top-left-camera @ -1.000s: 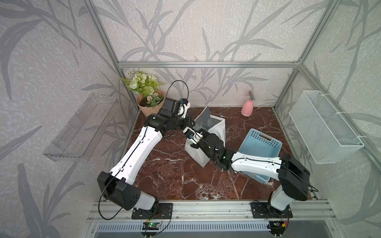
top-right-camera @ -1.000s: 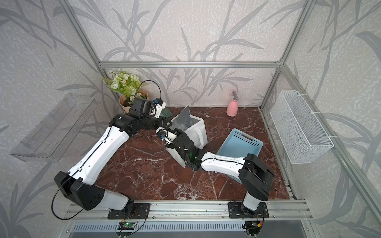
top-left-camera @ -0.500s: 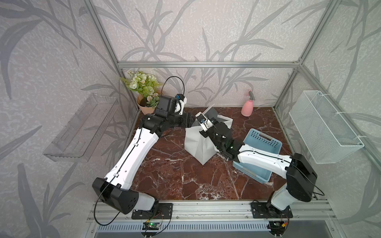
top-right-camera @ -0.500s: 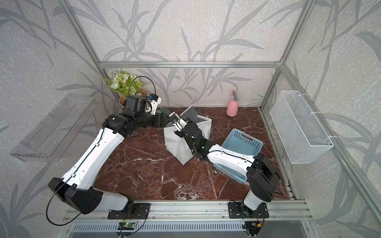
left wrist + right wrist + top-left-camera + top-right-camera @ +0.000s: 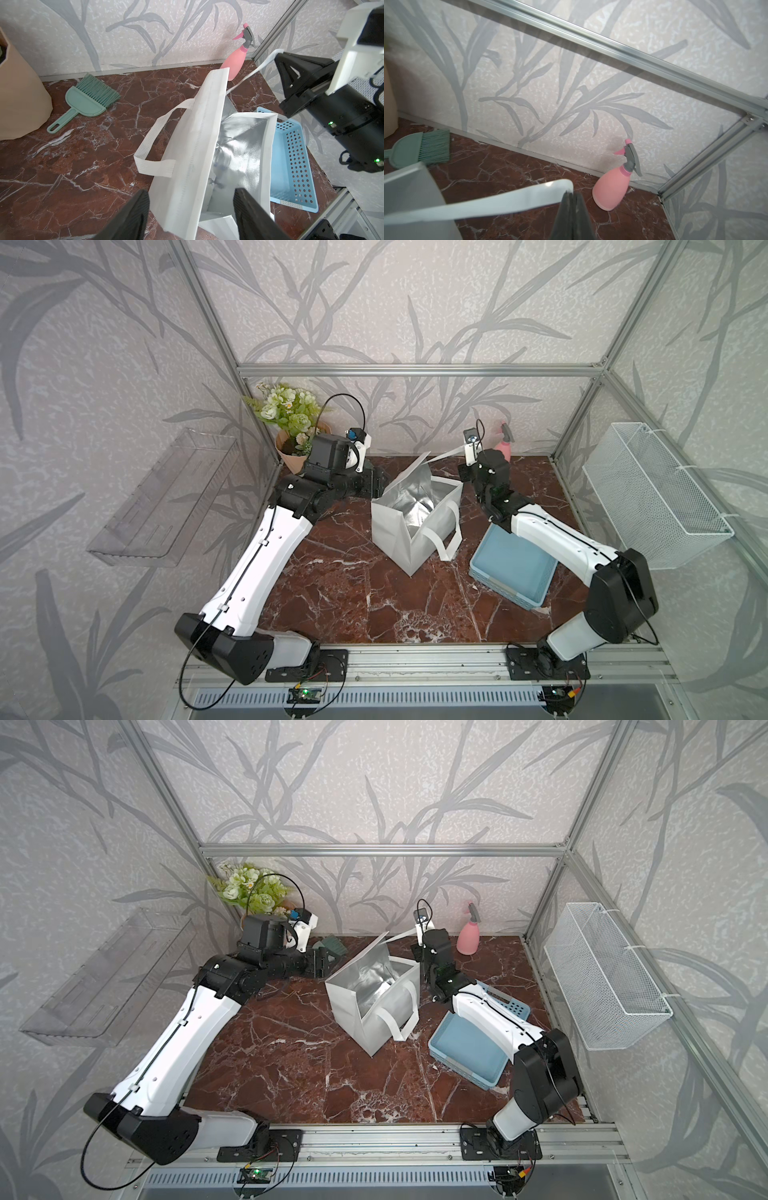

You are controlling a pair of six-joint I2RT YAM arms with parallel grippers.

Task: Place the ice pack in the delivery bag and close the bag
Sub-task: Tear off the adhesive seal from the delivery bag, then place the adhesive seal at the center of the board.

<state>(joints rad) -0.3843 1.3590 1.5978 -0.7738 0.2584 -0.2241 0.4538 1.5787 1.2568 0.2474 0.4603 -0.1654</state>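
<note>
Robot test booth: aluminium frame (image 5: 415,369), wallpapered panels (image 5: 415,302), marble tabletop (image 5: 353,597).

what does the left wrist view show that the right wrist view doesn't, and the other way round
Only the left wrist view: the delivery bag with its foil-lined inside, the blue tray beside it, and the left tool, open near the bag.
Only the right wrist view: the upper frame rail and its corner joint.
Both: the pink spray bottle, the green brush, the marble floor, and the right tool shut on the bag's white handle.
</note>
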